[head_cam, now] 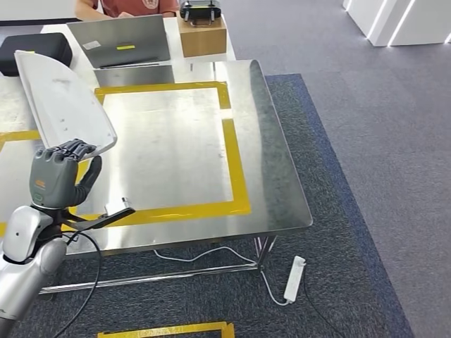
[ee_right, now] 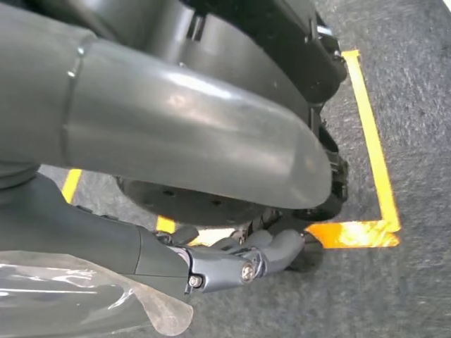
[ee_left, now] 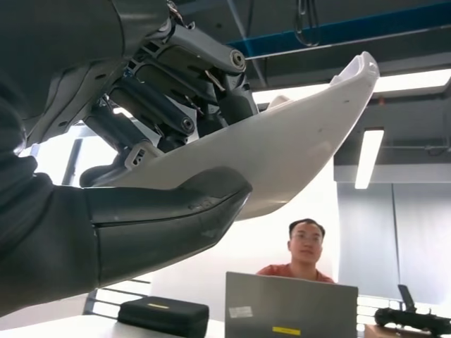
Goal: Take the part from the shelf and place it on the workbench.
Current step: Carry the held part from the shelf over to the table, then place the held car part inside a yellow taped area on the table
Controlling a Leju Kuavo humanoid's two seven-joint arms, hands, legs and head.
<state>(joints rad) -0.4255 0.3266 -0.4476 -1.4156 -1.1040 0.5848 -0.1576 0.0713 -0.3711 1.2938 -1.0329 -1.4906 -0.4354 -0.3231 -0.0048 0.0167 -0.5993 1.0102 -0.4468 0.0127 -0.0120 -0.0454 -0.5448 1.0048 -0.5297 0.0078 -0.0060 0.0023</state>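
I am holding the part [head_cam: 61, 98], a pale curved panel, in my left hand [head_cam: 59, 174]; my fingers are clamping its lower edge from above and my thumb is pressing from beneath, as the left wrist view makes plain. The panel is tilting up and away from me above the near left corner of the counter [head_cam: 271, 176], not resting on it. So I judge the fetching as done and the placing as still to come: the part is already off the shelf and over the steel top, and what is left is lowering it, most likely inside the yellow frame [head_cam: 234, 151], and letting go.

My right hand [ee_right: 250, 260] is hanging low over the carpet, its fingers loosely curled with nothing in them, beside floor tape [ee_right: 372, 141].

Beyond the counter a person [head_cam: 125, 7] is sitting at a laptop [head_cam: 120, 42], with a black case [head_cam: 34, 49] to one side and a wooden box [head_cam: 202, 35] to the other. These are lying well apart from the marked area. A cable [head_cam: 85, 232] is hanging from my wrist down past the counter's near edge, and I think it could snag as I lower. A power strip [head_cam: 294, 278] is lying on the floor underneath.
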